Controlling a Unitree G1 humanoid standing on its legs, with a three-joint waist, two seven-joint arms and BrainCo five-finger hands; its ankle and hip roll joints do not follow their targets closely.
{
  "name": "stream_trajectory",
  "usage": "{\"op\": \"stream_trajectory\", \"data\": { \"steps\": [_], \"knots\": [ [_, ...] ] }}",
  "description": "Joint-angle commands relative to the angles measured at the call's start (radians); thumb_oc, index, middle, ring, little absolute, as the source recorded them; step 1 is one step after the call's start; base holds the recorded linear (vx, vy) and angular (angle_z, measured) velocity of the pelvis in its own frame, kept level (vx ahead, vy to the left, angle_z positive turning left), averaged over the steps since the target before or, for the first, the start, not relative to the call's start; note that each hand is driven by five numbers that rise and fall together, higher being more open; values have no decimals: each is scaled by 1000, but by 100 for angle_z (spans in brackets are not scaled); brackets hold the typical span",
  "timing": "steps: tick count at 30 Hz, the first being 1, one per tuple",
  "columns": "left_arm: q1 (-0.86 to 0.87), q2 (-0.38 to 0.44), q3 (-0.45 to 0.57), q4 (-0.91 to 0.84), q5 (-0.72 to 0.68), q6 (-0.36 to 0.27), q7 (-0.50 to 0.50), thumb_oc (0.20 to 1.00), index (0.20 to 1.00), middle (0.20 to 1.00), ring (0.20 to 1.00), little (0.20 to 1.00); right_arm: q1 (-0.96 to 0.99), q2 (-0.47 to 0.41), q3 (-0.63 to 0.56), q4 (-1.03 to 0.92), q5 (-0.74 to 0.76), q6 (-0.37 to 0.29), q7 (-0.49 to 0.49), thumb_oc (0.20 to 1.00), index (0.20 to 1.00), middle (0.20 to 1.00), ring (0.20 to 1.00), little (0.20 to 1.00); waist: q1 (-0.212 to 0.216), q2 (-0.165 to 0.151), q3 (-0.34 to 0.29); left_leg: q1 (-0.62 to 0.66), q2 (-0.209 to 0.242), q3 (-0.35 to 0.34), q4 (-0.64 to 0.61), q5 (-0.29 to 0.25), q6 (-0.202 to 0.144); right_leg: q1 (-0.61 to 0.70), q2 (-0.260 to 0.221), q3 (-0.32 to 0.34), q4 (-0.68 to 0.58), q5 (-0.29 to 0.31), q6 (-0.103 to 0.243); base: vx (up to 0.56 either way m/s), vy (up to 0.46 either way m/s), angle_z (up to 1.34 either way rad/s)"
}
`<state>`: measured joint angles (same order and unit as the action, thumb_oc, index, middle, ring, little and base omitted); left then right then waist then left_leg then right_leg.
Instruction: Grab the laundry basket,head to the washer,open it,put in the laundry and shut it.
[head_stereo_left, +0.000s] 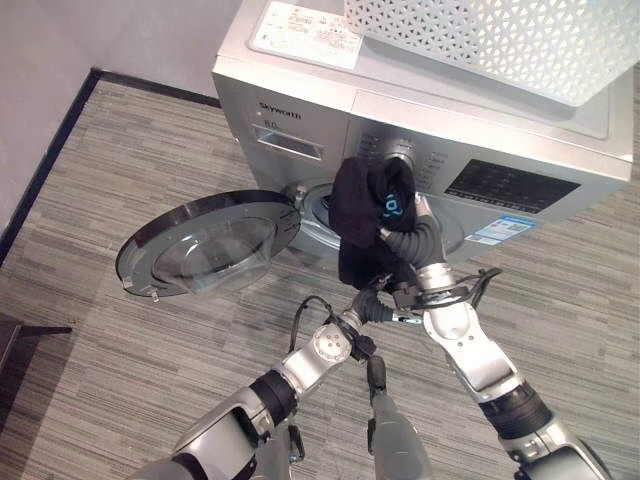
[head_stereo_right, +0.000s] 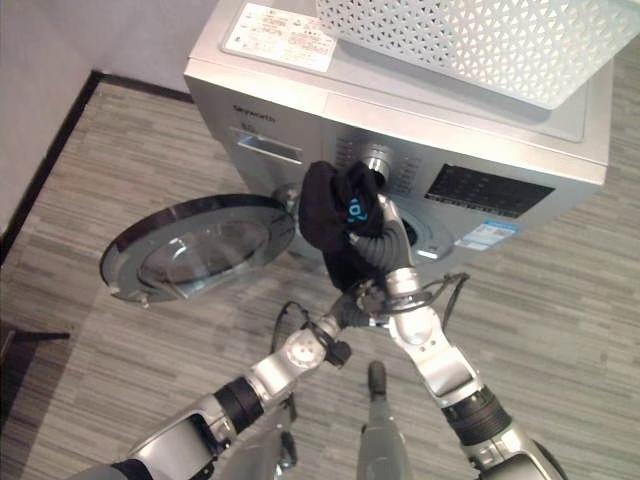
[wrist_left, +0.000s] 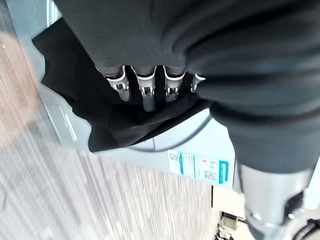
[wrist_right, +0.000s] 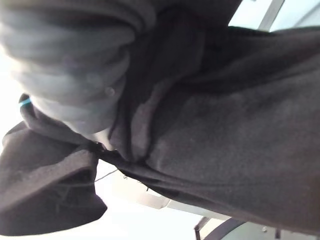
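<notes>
The right hand is raised in front of the washer, its dark ribbed cover bent toward the drum mouth, and a black garment is bunched over it; its fingers are buried in the cloth, and they clasp it. The garment hangs with its long axis vertical, the lower end trailing below the wrist. The left hand comes up from below, and in its wrist view its fingers are spread against the black cloth, not yet holding the hanging part.

The drum mouth lies just beyond and to the left of the bundle, partly hidden by it. The round door is swung wide open to the left, clear of the way. The right hand is the nearer to the opening. The next move likely needs a short push forward and leftward into the drum.

The white basket sits on top of the washer.
</notes>
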<state>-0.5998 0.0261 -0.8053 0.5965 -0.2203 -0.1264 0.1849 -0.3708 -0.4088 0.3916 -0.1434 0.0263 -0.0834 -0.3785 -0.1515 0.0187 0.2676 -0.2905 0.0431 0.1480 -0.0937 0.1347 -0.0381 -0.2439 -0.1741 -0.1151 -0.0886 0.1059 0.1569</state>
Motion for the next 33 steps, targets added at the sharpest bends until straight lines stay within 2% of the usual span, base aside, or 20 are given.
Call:
{"op": "stream_trajectory", "data": {
  "steps": [1, 6, 7, 11, 13, 14, 16, 17, 18, 21, 23, 24, 26, 28, 33],
  "knots": [
    [-88, -89, -29, 53, 53, -25, 15, 1000, 1000, 1000, 1000, 1000, -107, 33, -20, -45, 48, -73, -19, 200, 200, 200, 200, 200, 3, -29, 11, 82, 37, -7, 6, -123, -41, -34, -25, 69, 1, 7, 20, 0, 0, 0],
    [-106, -87, -39, 56, 115, -16, 23, 1000, 1000, 1000, 1000, 1000, -125, 36, -6, -26, 69, -76, -13, 200, 200, 200, 200, 200, 7, -24, 18, 78, 39, -9, 6, -121, -42, -38, -25, 69, 1, 7, 20, 0, 0, 0],
    [-108, -78, -38, 54, 166, -13, 42, 1000, 1000, 1000, 1000, 1000, -131, 37, 1, -23, 74, -79, -13, 200, 200, 200, 200, 200, 11, -23, 21, 74, 39, -11, 6, -119, -45, -40, -25, 68, 1, 8, 20, 0, 0, 0],
    [-94, -41, -24, 31, 212, -8, 65, 1000, 1000, 1000, 1000, 1000, -126, 28, -1, -20, 69, -80, -11, 200, 200, 200, 200, 200, 17, -23, 25, 70, 39, -13, 6, -118, -46, -43, -25, 64, 1, 8, 19, 0, 0, 0],
    [-66, 12, -3, -8, 237, -10, 64, 1000, 1000, 1000, 1000, 1000, -113, 15, -16, -15, 60, -75, -10, 200, 200, 200, 200, 200, 25, -20, 27, 67, 39, -15, 6, -118, -45, -43, -24, 62, 1, 7, 20, 4, -17, 0],
    [-8, 82, 17, -76, 258, -12, 37, 1000, 1000, 1000, 1000, 1000, -90, -2, -44, -11, 45, -68, -6, 200, 200, 200, 200, 200, 35, -14, 28, 67, 39, -18, 6, -118, -44, -43, -24, 60, 1, 6, 20, 0, 0, 0],
    [29, 120, 27, -112, 278, -9, 20, 1000, 1000, 1000, 1000, 1000, -74, -10, -64, -14, 35, -64, -4, 200, 200, 200, 200, 200, 40, -13, 26, 67, 40, -19, 6, -118, -44, -42, -24, 59, 1, 5, 20, 0, 0, 0],
    [92, 186, 57, -164, 319, -12, -3, 1000, 1000, 1000, 1000, 1000, -52, -29, -106, -9, 23, -60, -3, 200, 200, 200, 200, 200, 52, -5, 29, 68, 38, -22, 6, -119, -43, -39, -24, 57, 1, 2, 21, 0, 0, 0],
    [98, 191, 57, -172, 320, -9, -6, 1000, 1000, 1000, 1000, 1000, -49, -27, -106, -11, 22, -59, -3, 200, 200, 200, 200, 200, 52, -6, 28, 69, 38, -22, 6, -119, -43, -39, -24, 57, 1, 2, 21, 0, 0, 0],
    [215, 311, 122, -253, 407, -6, -51, 1000, 1000, 1000, 1000, 1000, -12, -34, -166, -12, 15, -57, 5, 200, 200, 200, 200, 200, 75, 5, 29, 69, 36, -29, 6, -122, -43, -36, -24, 54, 1, -2, 21, 0, 0, 0],
    [250, 338, 144, -271, 437, -1, -54, 1000, 1000, 1000, 1000, 1000, -3, -32, -174, -12, 15, -55, 8, 200, 200, 200, 200, 200, 79, 4, 27, 69, 36, -29, 6, -122, -44, -37, -24, 54, 1, -3, 21, 0, 0, 0],
    [277, 418, 192, -319, 617, -9, 20, 1000, 1000, 1000, 1000, 1000, 12, -31, -187, -27, 0, -69, 9, 200, 200, 200, 200, 200, 94, 6, 28, 67, 36, -34, 6, -125, -45, -36, -24, 51, 1, -7, 21, 0, 0, 0],
    [295, 418, 210, -304, 693, -8, 80, 1000, 1000, 1000, 1000, 1000, 10, -28, -179, -30, -9, -80, 0, 200, 200, 200, 200, 200, 98, 1, 31, 66, 37, -37, 6, -124, -47, -34, -22, 48, 1, -10, 20, -21, -32, 17],
    [276, 373, 209, -243, 741, 24, 152, 1000, 1000, 1000, 1000, 1000, 4, -26, -163, -37, -14, -84, -16, 200, 200, 200, 200, 200, 99, -8, 35, 64, 38, -39, 6, -122, -48, -34, -20, 47, 1, -11, 18, -31, -29, 17],
    [152, 192, 188, -64, 654, 98, 278, 1000, 1000, 1000, 1000, 1000, -10, -11, -129, -38, 8, -77, -66, 200, 200, 200, 200, 200, 77, -31, 41, 52, 43, -38, 6, -116, -51, -41, -17, 42, 1, -6, 13, -31, -31, 2]
  ]
}}
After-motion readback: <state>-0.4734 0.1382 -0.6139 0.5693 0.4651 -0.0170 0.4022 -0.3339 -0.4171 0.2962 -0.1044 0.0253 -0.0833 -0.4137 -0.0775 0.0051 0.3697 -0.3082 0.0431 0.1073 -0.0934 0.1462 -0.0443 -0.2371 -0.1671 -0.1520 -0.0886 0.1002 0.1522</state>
